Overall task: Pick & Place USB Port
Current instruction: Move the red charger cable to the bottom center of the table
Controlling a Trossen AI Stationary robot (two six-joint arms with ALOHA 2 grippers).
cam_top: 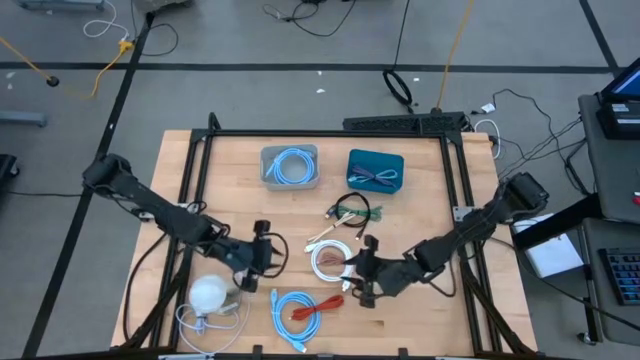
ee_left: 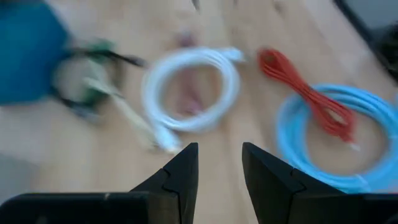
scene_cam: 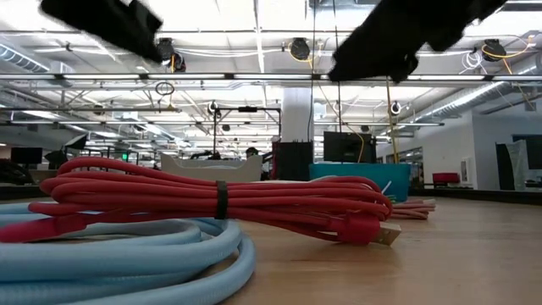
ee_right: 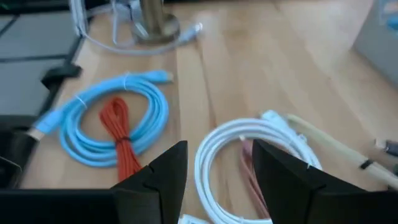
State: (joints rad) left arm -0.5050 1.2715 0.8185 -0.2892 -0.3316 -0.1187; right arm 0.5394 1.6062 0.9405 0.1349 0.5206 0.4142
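From above, my left gripper and right gripper flank the coiled white USB cable near the worktop's middle, so either could take it. At table height, the red bundled cable atop the light-blue coiled cable shows. Both wrist views show my fingers parted and empty, aimed at the white coil.
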